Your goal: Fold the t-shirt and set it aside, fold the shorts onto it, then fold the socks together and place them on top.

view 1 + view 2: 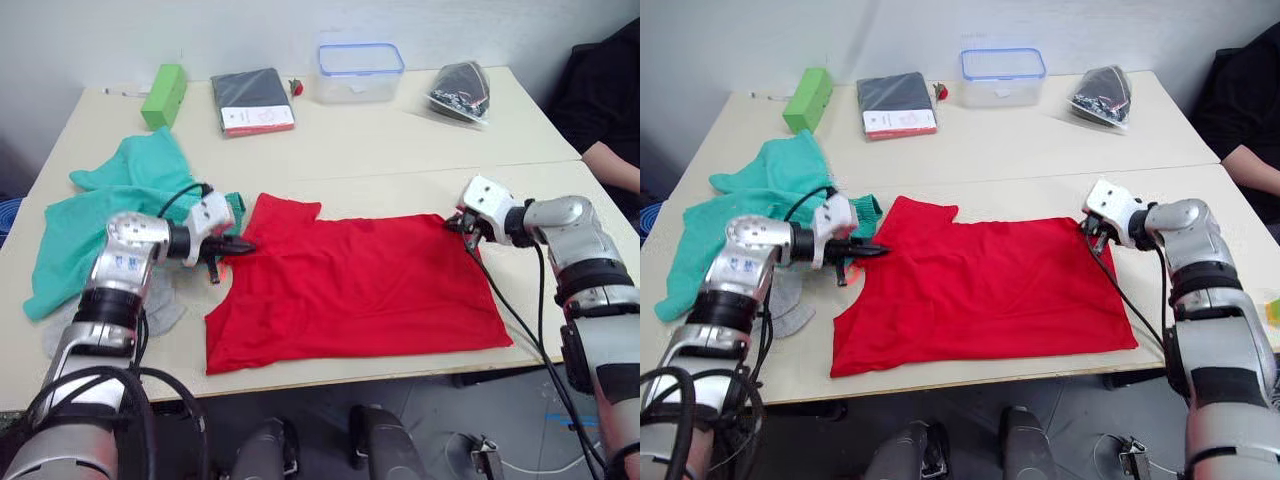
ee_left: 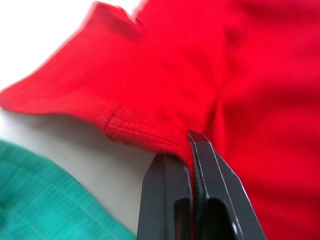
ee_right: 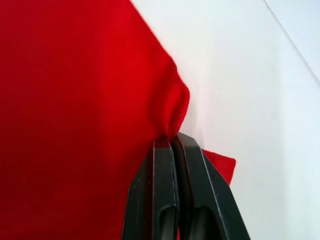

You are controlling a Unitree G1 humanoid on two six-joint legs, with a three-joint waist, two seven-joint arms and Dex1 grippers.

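The red t-shirt [image 1: 350,285] lies spread across the middle of the table. My left gripper [image 1: 243,246] is shut on its left edge by the collar, pinching the cloth [image 2: 150,135]. At the shirt's far right corner my right gripper [image 1: 463,224] is shut on a small fold of the red fabric [image 3: 172,112]. The teal-green shorts [image 1: 110,205] sit crumpled to the left of the shirt, partly behind my left arm. Light grey socks [image 1: 160,305] lie near the table's front left, partly hidden under that arm.
Along the far edge stand a green block [image 1: 165,95], a dark booklet [image 1: 252,101], a clear plastic box with a blue rim [image 1: 359,72] and a dark bag [image 1: 462,90]. A person's arm [image 1: 612,165] rests at the right table edge.
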